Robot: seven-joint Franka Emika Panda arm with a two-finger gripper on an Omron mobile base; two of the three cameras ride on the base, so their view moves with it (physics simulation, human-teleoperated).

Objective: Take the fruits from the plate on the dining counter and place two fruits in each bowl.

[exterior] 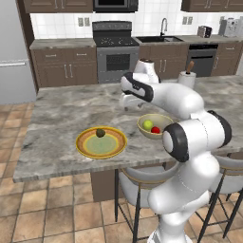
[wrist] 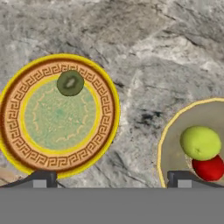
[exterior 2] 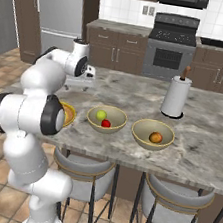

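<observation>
The gripper [wrist: 109,177] hangs wide open, empty, over the marbled stone dining counter [exterior: 57,109]. One dark green fruit [wrist: 70,82] lies on the patterned round plate [wrist: 26,87] near the counter's front edge.

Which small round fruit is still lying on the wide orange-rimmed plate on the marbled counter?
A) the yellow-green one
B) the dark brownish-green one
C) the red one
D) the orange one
B: the dark brownish-green fruit lies on the wide orange-rimmed plate, while the red fruit and yellow-green fruit share one tan bowl and the orange fruit sits in the other tan bowl.
</observation>
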